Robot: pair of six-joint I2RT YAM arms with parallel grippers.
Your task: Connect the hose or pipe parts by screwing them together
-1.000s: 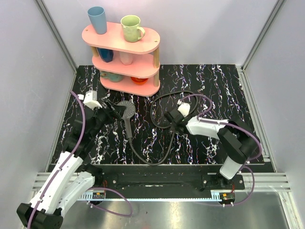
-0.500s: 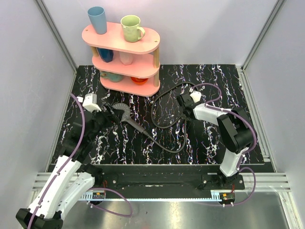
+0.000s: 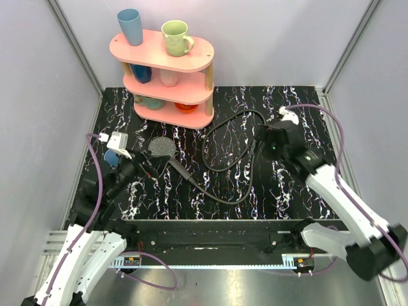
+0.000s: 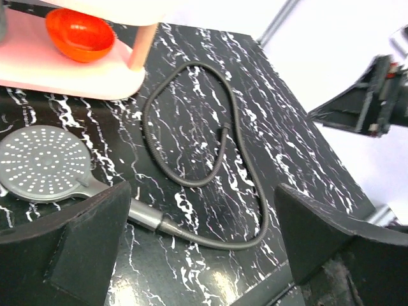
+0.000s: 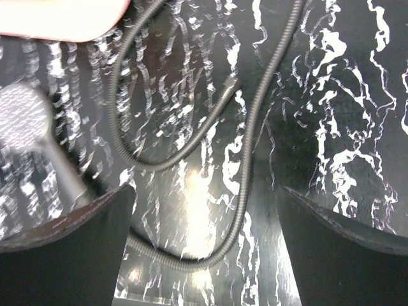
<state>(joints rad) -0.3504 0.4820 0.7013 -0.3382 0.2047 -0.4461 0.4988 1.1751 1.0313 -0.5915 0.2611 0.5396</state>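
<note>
Our left gripper (image 4: 199, 191) is hovering over the left side of the table (image 3: 287, 191), with its fingers (image 4: 83, 248) spread wide and nothing between them. We are seeing the shower head (image 4: 41, 162) just on the far side of it, lying flat with its grey perforated face turned up, near the foot of the pink shelf (image 3: 167, 56). Its dark handle is pointing toward the near right. At the handle's end a metal collar (image 4: 150, 220) is sitting in line with one end of the black hose (image 4: 146, 121); we cannot tell how tightly the two are joined.

From there the hose is running right along the near part of the table, climbing toward the far side and curling back into a loop in the middle. Its free end (image 4: 223, 132) is lying inside that loop, near the strand on its right.

Our right gripper (image 5: 205, 192) is hanging above the right part of the loop, raised clear of the hose, its fingers likewise wide apart and gripping nothing. On the shelf we are noting a blue cup (image 3: 130, 27) and a green mug (image 3: 175, 37) standing upright on the top tier, and an orange bowl (image 4: 80, 32) sitting on the lowest one.
</note>
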